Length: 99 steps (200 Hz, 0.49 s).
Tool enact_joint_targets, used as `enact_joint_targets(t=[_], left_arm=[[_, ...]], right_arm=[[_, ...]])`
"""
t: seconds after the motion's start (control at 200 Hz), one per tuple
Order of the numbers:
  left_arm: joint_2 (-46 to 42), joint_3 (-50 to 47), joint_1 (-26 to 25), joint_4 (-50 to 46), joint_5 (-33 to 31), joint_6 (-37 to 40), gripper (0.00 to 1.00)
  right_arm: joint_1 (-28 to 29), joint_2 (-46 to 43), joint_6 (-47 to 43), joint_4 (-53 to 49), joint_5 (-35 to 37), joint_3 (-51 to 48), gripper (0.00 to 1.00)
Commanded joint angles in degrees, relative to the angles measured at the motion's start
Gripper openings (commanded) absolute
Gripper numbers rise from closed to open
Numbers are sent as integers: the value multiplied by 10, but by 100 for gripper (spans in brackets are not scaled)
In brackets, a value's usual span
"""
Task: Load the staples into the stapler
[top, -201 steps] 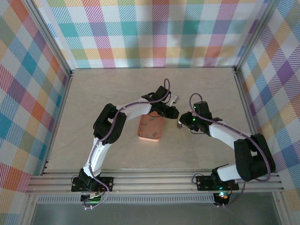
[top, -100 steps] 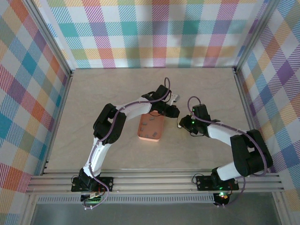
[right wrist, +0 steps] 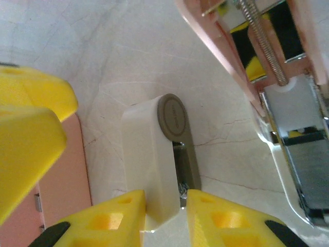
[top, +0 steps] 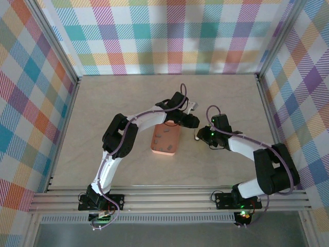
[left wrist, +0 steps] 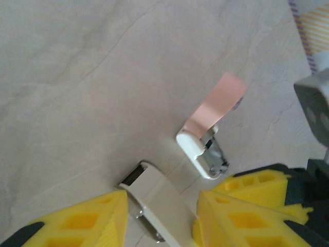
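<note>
Right gripper (right wrist: 164, 194) straddles the white end of a small white-and-grey tool, which stands on the table just right of the orange tray (top: 164, 152). Left gripper (left wrist: 162, 194) straddles the tool's white bar, jaws loose with gaps either side. Bare beige table (top: 128, 98) spreads around them inside checked walls (top: 169, 36). The stapler's pink lid (left wrist: 213, 105) is raised, and the staples (top: 165, 135) lie in the tray.

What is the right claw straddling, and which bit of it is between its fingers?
The right gripper straddles the small white-and-grey tool at the near end of its white base, one finger on each side.
</note>
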Motion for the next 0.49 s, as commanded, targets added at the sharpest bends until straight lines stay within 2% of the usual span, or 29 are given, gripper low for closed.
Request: enact_joint_targets(t=[0.0, 0.145, 0.32, 0.49], left_arm=[[8, 43, 5, 8, 17, 0, 46], [34, 91, 5, 2, 29, -5, 48], [73, 150, -1, 8, 50, -24, 52], [116, 205, -9, 11, 63, -32, 54]], right_arm=[[-8, -37, -26, -56, 8, 16, 28], [-33, -74, -39, -81, 0, 13, 28], [-94, -109, -47, -100, -25, -18, 29], [-143, -95, -51, -89, -73, -40, 30]])
